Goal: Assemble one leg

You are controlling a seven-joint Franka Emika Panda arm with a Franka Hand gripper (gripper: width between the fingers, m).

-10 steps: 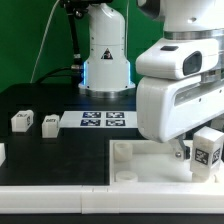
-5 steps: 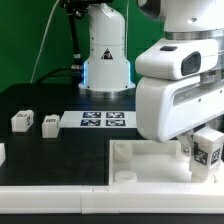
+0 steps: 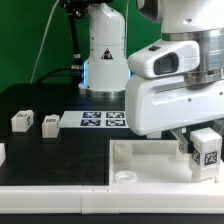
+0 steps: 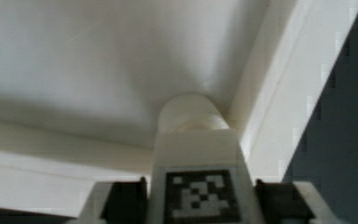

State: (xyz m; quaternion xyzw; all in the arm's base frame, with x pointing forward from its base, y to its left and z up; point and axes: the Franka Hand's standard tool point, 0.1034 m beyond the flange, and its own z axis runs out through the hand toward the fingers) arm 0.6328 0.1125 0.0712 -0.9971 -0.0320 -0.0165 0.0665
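My gripper (image 3: 205,160) is shut on a leg (image 3: 207,150), a small white block with a black-and-white tag, at the exterior view's right. It holds the leg over the large white tray-like piece (image 3: 140,160), near its right side. In the wrist view the leg (image 4: 199,150) stands between my fingers (image 4: 119,203), tag facing the camera, its rounded end pointing toward the tray's inner corner by the raised rim (image 4: 274,70). Two more legs (image 3: 21,121) (image 3: 49,124) lie on the black table at the left.
The marker board (image 3: 104,120) lies flat behind the tray. Another white part (image 3: 2,153) shows at the left edge. A white robot base (image 3: 105,50) stands at the back. The arm's bulky wrist (image 3: 175,90) hides the table behind the tray's right part.
The wrist has turned a little. The other legs have not moved.
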